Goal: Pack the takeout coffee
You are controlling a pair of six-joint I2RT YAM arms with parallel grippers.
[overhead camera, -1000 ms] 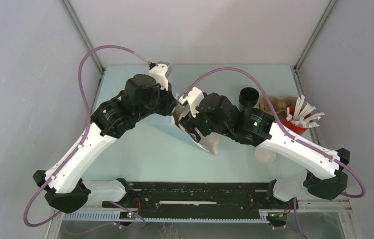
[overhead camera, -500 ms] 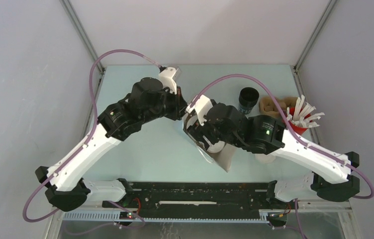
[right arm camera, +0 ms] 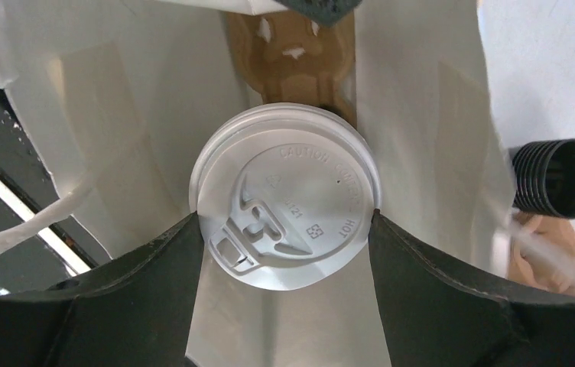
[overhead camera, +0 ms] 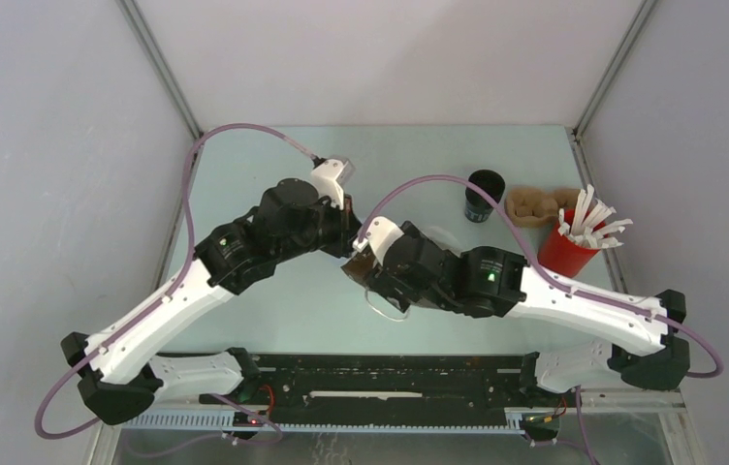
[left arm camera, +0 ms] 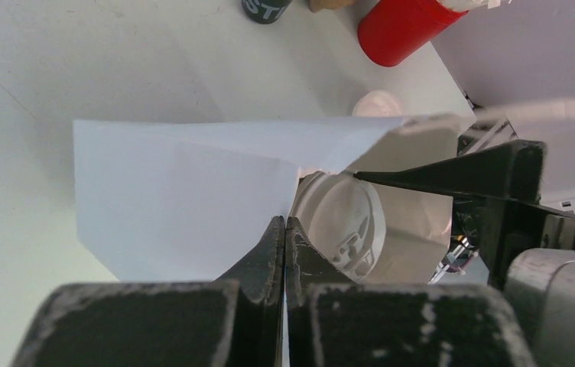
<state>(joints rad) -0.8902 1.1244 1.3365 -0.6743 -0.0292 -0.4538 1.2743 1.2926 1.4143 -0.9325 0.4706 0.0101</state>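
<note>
Pulled nearer than a second ago, the right gripper [right arm camera: 284, 229] is clasping the white-lidded coffee cup [right arm camera: 292, 176] inside the white paper bag [left arm camera: 177, 206] pinched by the left gripper [left arm camera: 285, 223], likely needing seating next on the brown cardboard carrier [right arm camera: 292, 73].

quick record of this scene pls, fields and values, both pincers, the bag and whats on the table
left pincer: shut on the edge of the paper bag
right pincer: closed on the lidded coffee cup, inside the bag
deeper in bag: brown cup carrier, beyond the cup
on table: black cup, red cup
</note>
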